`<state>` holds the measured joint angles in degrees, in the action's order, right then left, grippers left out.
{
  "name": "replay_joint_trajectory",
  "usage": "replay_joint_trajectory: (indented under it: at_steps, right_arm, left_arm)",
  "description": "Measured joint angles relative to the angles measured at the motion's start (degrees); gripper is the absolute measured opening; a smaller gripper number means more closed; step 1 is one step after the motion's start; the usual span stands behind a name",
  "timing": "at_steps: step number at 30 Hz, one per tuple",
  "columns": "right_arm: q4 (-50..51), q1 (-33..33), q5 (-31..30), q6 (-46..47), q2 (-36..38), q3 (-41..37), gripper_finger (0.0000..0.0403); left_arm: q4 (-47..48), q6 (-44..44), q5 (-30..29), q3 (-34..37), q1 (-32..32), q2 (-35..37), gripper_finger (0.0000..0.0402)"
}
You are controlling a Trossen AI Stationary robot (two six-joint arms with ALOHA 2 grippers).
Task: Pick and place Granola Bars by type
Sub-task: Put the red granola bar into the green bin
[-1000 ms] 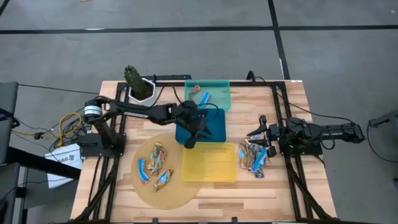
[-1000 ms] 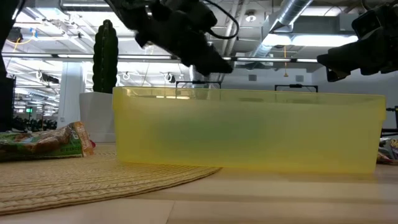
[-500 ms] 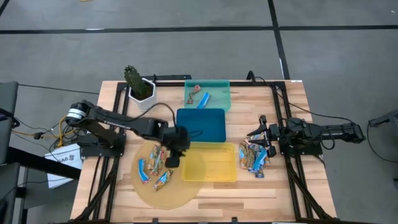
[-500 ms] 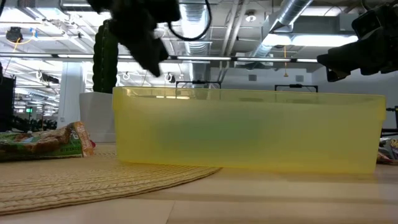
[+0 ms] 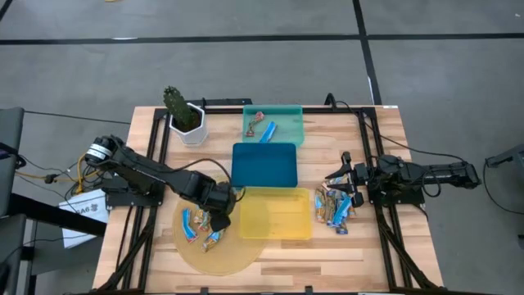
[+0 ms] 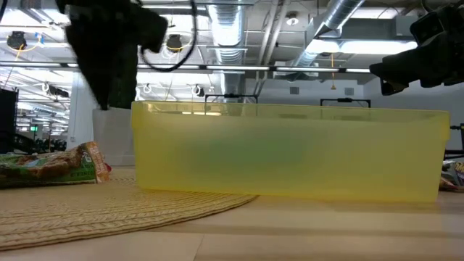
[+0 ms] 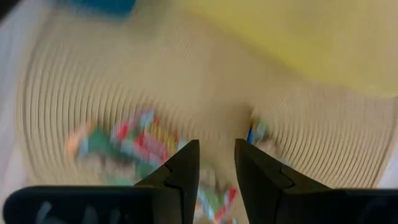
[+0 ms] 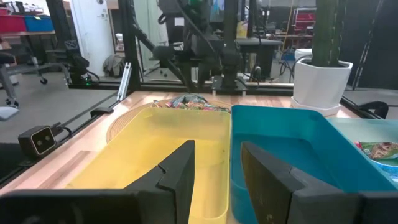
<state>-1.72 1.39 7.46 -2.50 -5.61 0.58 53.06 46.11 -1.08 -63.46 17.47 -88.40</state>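
A: Item one, left gripper?
B: Over the round woven mat, above the near-left cluster of granola bars; fingers slightly parted, nothing between them, not gripping a bar

A: Right gripper?
B: At the table's right side, just left of its base and beside the right-hand pile of bars; fingers spread, empty

A: Trays?
B: Three. Teal tray at the far centre, holding two bars. Blue tray just nearer, touching the yellow tray, which overlaps the mat's right edge. The blue and yellow trays hold no bars

A: Bars on the mat?
B: Several, red-multicolour and blue-white wrappers, partly hidden under the left arm. From the low camera, one green-tan wrapper lies on the mat, left of the yellow tray

A: Other entries?
B: Potted cactus in a white pot, far left corner of the wooden table
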Motion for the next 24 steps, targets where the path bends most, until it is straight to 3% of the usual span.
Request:
replay_joint_trajectory:
  at_steps: [6, 15, 24]
  right_arm:
    - [0.0, 0.0, 0.0, 0.0, 0.0, -0.02, 0.0124]
    - [0.17, 0.0, -0.04, 0.01, 0.01, -0.01, 0.0124]
    - [-0.06, 0.02, -0.06, 0.0, -0.36, 0.0, 0.0124]
  left_arm:
    - [5.16, 11.17, 3.03, 0.0, 1.19, -0.16, 0.0093]
    - [7.02, 18.63, 3.63, -0.04, 1.25, -2.95, 0.0095]
    - [8.49, 23.3, 2.47, 0.04, 1.19, -4.61, 0.0135]
